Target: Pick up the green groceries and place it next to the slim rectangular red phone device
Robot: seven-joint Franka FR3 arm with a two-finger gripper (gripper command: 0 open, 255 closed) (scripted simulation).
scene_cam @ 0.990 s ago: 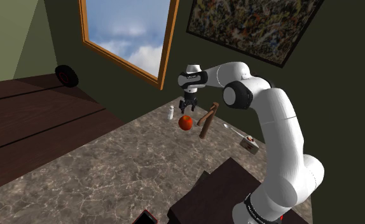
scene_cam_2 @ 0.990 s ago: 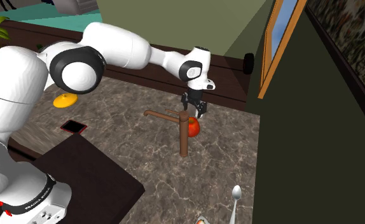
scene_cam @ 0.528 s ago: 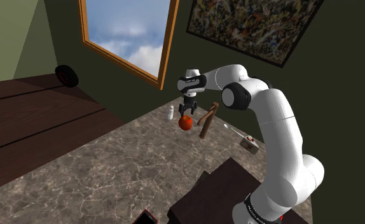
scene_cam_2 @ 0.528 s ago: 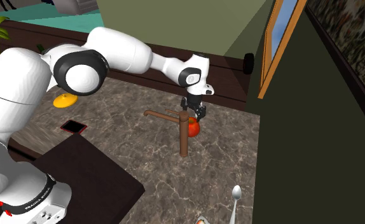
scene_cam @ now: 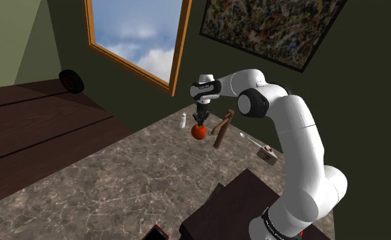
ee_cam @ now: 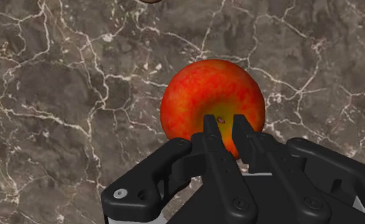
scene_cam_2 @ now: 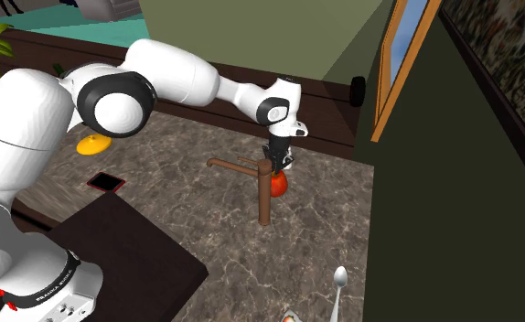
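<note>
A black two-finger gripper (ee_cam: 222,124) points down at a round red-orange apple (ee_cam: 206,95) on a brown marbled stone counter (scene_cam: 119,184), its fingers drawn almost together and pinching the fruit's top at the stem dimple. White lettering on the arm's base ring is too small to read. A brown upright post with a sideways arm (scene_cam_2: 264,187) stands just beside the apple; a small white shaker (scene_cam: 183,121) sits near. The flat dark red-edged phone (scene_cam_2: 106,182) lies well apart, by the stand
</note>
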